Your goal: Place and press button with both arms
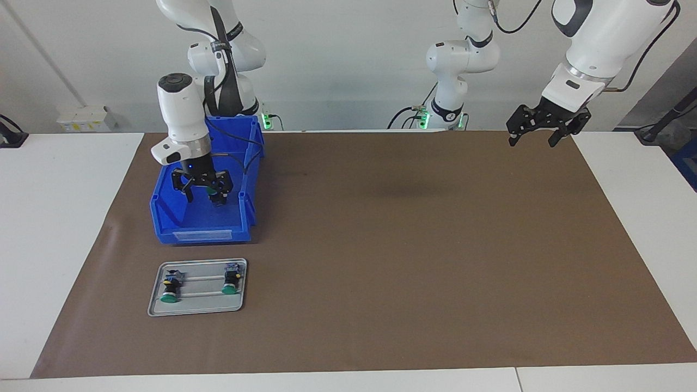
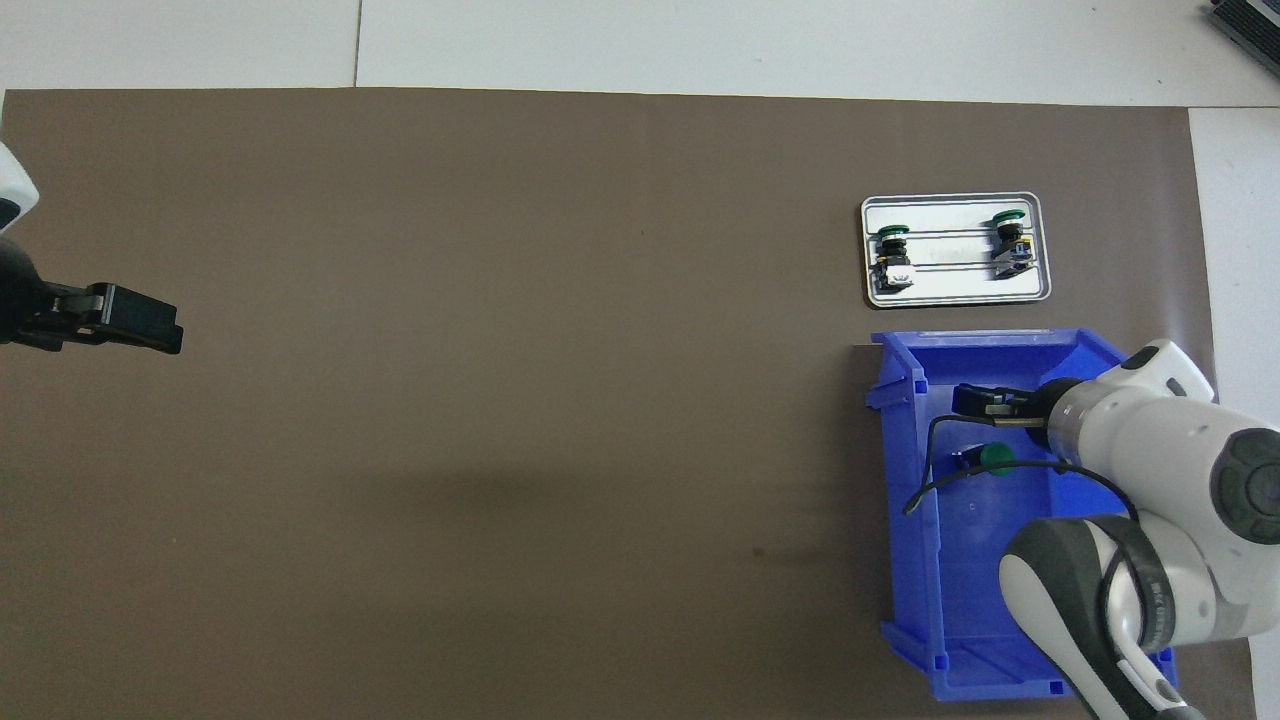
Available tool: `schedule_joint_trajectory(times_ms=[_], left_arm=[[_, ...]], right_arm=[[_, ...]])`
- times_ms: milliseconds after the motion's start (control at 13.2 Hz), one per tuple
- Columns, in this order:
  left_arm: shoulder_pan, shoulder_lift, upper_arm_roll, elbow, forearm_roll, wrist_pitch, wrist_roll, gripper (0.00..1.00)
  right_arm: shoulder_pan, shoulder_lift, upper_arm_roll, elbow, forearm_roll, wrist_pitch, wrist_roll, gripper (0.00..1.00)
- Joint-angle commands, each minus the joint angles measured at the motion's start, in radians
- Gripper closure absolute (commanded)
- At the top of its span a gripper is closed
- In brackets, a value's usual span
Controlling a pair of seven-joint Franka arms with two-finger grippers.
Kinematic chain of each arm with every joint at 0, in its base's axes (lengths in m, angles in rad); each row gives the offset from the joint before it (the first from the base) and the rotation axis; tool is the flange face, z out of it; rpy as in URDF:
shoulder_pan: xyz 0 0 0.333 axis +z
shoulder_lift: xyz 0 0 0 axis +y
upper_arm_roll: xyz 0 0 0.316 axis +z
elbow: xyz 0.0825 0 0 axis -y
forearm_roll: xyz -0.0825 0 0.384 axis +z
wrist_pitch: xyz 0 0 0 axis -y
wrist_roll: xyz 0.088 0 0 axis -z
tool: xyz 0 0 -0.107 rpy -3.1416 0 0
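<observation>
The right hand (image 1: 202, 191) hangs inside the blue plastic bin (image 1: 163, 218), fingers spread, with a green-capped push-button (image 2: 994, 458) below them; they do not touch it. The bin's front label is unreadable. Two more green-capped buttons (image 1: 170, 287) lie in a grey metal tray (image 1: 196, 310) near the brown mat's (image 1: 408, 245) corner. The left hand (image 1: 536, 130) waits open above the mat's edge on the white tabletop (image 1: 54, 218).

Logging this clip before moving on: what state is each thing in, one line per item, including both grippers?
Right gripper: open, down inside the bin, holding nothing.
Left gripper: open, empty, waiting in the air over the mat's edge.
Button: lying in the bin under the right gripper, not gripped.
Blue bin: upright on the mat.
Tray: flat on the mat, holding two buttons.
Tray buttons: lying on their sides, apart.
</observation>
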Motion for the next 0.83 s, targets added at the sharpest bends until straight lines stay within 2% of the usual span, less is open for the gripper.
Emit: schedule_joint_trajectory(times_ms=[0,228,531,759], left_arm=[[0.009,-0.029,-0.004,-0.033,0.001,0.004,-0.009,0.00],[0.009,-0.029,-0.005,-0.033,0.001,0.004,-0.008,0.00],[0.009,-0.029,-0.004,-0.033,0.001,0.004,-0.009,0.00],[0.009,-0.029,-0.004,-0.033,0.001,0.004,-0.008,0.00]], right_arm=[[0.014,0.002,0.005,0.159,0.019,-0.183,0.042,0.00],[0.014,0.011,0.007,0.309,0.020,-0.355,0.056,0.00],[-0.007,0.045,0.004,0.527,0.138,-0.617,0.044,0.00],[-0.017,0.112,-0.001,0.740,0.150,-0.833,0.027,0.00]])
